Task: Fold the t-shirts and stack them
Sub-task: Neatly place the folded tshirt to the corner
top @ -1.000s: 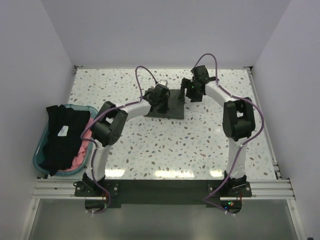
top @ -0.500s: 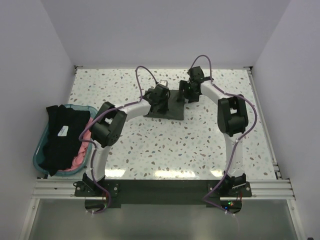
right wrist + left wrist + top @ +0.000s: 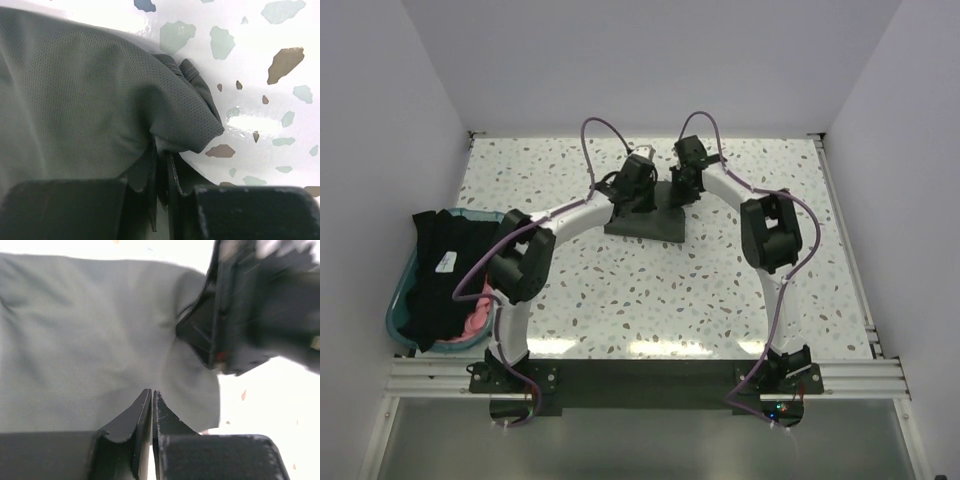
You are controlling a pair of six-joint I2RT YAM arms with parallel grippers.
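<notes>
On table (image 3: 720, 290), folded shirt (image 3: 645, 222) far-centre; tub (image 3: 392, 320) left, shirts (image 3: 440, 285) inside.

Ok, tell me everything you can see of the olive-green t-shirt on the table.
The olive-green t-shirt lies folded into a compact dark rectangle at the far middle of the speckled table. Up close the cloth is a fine mesh knit, greyish green, mostly smooth with soft creases. The right gripper is shut on a bunched corner where a stitched hem shows. The left gripper, closed, hangs above the cloth nearby, with none visible between its fingertips.
</notes>
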